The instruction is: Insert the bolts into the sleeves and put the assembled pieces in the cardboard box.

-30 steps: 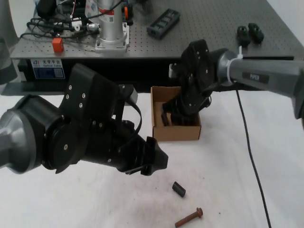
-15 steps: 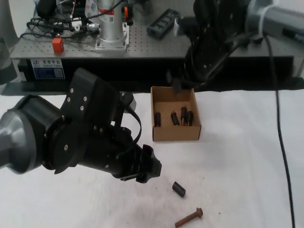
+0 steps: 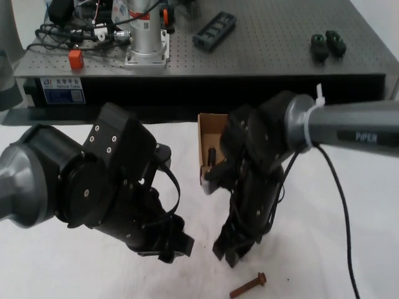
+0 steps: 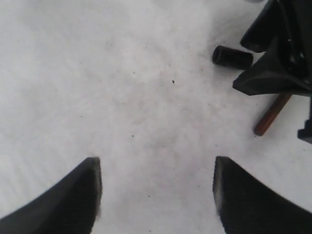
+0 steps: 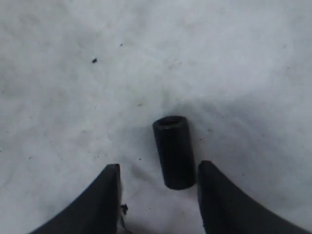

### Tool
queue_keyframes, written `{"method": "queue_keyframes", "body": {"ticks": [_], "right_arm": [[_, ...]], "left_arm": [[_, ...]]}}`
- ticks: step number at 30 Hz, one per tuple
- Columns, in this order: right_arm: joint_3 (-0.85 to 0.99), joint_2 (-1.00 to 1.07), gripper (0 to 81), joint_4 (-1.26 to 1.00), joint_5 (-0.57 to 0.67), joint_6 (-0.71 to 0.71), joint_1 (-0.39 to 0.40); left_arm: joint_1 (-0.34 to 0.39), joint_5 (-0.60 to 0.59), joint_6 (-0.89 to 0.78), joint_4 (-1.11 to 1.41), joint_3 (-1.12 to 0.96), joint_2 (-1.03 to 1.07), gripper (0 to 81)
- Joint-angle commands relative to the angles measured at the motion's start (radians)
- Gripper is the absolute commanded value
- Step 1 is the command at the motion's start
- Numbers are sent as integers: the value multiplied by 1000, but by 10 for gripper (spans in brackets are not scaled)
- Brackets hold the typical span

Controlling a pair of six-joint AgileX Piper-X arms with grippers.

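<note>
A black sleeve (image 5: 174, 151) lies on the white cloth, its near end between the open fingers of my right gripper (image 5: 159, 166). In the high view that gripper (image 3: 227, 252) points down in front of the cardboard box (image 3: 209, 134) and covers the sleeve. A brown bolt (image 3: 248, 286) lies just in front of it. My left gripper (image 3: 176, 245) hangs low over the cloth to the left, open and with nothing in it (image 4: 156, 161). Its wrist view shows the sleeve (image 4: 232, 57), the bolt (image 4: 272, 115) and the right gripper (image 4: 273, 68) ahead. One dark assembled piece (image 3: 211, 152) shows inside the box.
A raised perforated metal bench (image 3: 280, 43) runs behind the cloth, carrying cables, an orange block (image 3: 75, 58), a metal post (image 3: 146, 37) and a black tray (image 3: 214, 29). White cloth (image 3: 349, 205) lies open to the right of the box.
The right arm left the box, swung up and back, then came down in front of the box over the loose sleeve. The left gripper slid a little toward the front left.
</note>
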State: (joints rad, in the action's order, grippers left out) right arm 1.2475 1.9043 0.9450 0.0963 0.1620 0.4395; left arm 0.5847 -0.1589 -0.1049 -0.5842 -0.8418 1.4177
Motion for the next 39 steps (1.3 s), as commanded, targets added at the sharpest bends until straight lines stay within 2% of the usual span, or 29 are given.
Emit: {"method": "queue_keyframes", "body": {"ticks": [1, 4, 9, 19, 21, 22, 25, 31, 35, 39], "right_arm": [[-36, -9, 354, -33, -75, 18, 31], [-66, -9, 354, -100, -134, 16, 42], [-76, -9, 333, -152, -155, 16, 44], [-76, -9, 97, -179, -161, 23, 44], [-76, -9, 16, -195, -161, 28, 33], [-76, -12, 7, -203, -161, 32, 25], [-76, -47, 7, -209, -126, 26, -15], [-162, -265, 7, -201, -19, -24, -161], [-284, -455, 7, -195, 37, -58, -261], [-410, -637, 7, -195, 61, -81, -340]], "left_arm": [[-1, 17, 13, -10, -4, -2, 474], [-1, 17, 16, -15, -4, -2, 474], [-1, 17, 16, -15, -4, -2, 474], [-1, 9, 51, -52, -4, -2, 474], [-1, -48, 63, -58, -4, -2, 474], [-1, -82, 67, -57, -4, -2, 474], [20, -105, 74, -45, -4, -2, 474], [130, -91, 89, 63, -38, 22, 452], [176, -100, 151, 45, -162, 132, 370], [207, -98, 239, -62, -340, 288, 371]]}}
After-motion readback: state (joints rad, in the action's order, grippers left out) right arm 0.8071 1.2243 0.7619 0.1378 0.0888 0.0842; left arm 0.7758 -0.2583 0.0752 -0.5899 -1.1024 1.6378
